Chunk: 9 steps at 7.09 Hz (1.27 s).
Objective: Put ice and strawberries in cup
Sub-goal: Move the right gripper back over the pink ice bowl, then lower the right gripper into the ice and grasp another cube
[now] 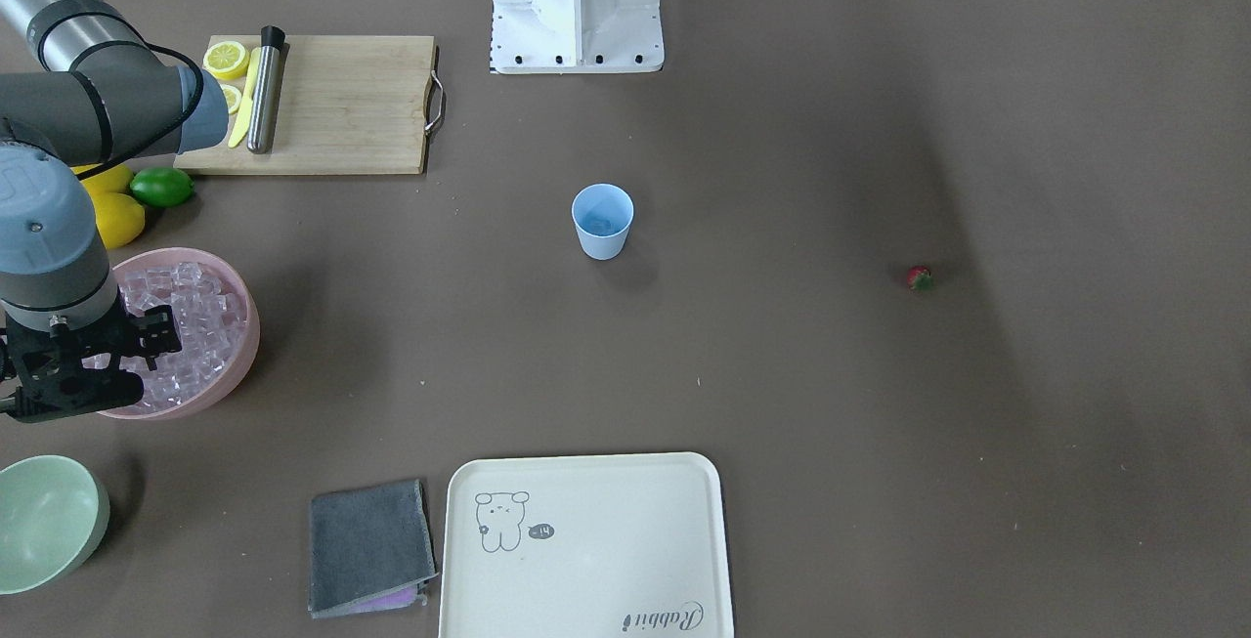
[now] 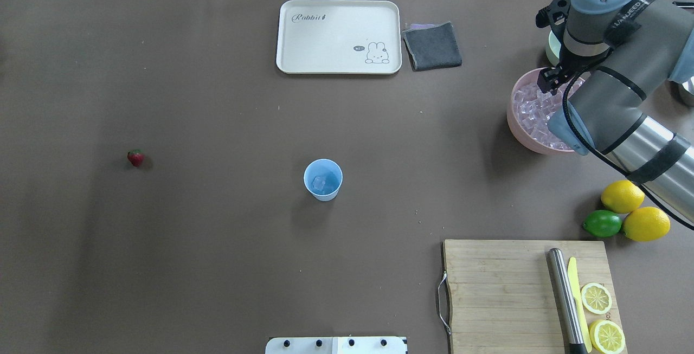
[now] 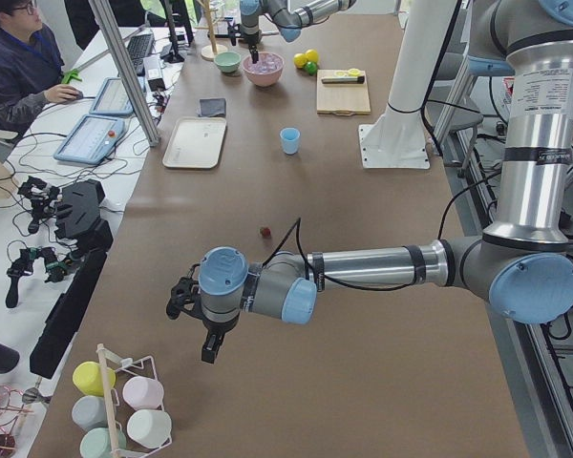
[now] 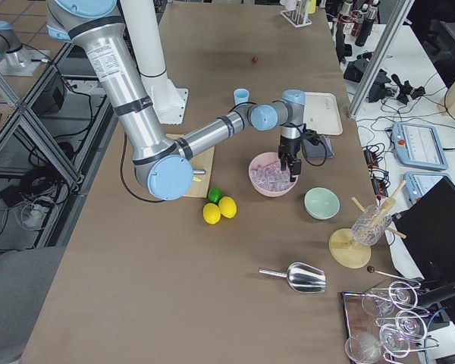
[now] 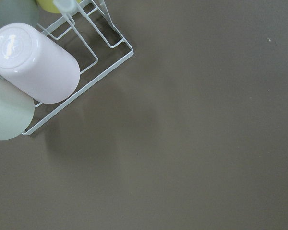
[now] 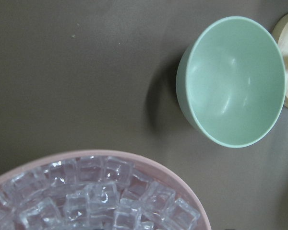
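Right claw (image 2: 547,82) above the ice (image 2: 528,107); it is open.
Ice step, it seems: next, lower, pinch one, reach the cup (image 2: 327,195).

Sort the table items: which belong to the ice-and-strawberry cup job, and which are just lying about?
Job: ice, pink bowl holding it, strawberry, blue cup.
Lying about: cutting board with lemon slices and steel rod, whole lemons, lime, tray, grey cloth, green bowl.
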Available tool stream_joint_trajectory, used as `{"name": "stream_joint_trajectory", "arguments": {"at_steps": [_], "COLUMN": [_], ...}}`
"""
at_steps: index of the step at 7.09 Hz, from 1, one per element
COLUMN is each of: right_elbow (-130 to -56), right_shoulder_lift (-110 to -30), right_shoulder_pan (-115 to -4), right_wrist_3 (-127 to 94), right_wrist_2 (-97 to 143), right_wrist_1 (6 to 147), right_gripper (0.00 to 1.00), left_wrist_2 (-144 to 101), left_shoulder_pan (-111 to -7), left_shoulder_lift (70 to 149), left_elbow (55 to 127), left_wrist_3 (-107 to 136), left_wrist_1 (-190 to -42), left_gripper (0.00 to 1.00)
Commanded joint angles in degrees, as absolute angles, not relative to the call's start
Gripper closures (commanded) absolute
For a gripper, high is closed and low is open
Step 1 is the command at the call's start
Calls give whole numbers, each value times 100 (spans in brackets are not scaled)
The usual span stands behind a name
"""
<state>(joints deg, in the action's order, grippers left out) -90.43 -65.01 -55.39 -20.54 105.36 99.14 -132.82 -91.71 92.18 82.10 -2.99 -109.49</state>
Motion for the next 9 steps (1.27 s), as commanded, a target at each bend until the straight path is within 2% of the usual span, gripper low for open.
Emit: {"name": "stream_joint_trajectory", "arguments": {"at_steps": [1,5,6,9], "right_elbow": [-9026,-9035,-9026,-9026], "right_shoulder_lift": [-6582,-6785,-6768,-6724], "right_shoulder_pan": [-5458,-5353,-5318,-5335], "right_wrist_3": [-2109,-2118,-2118,-2048], "right_wrist_2": [10529,10521,10521,10529], "right_wrist_1": [9914,9932,9932,9976], "right_gripper": [30,29,36,99], "left_wrist_2": [-13280,-13280,-13280,-13280], "left_shoulder_pan": [-9167,-9167,-9167,-9167], "left_shoulder_lift": [9308,9316,9316,9351], "left_elbow": [8086,8077,8086,8086], "left_wrist_3": [-299,-299,-299,-299], "left_wrist_1": [-10951,-10951,-10951,-10951], "left_gripper": [2,2,2,2]}}
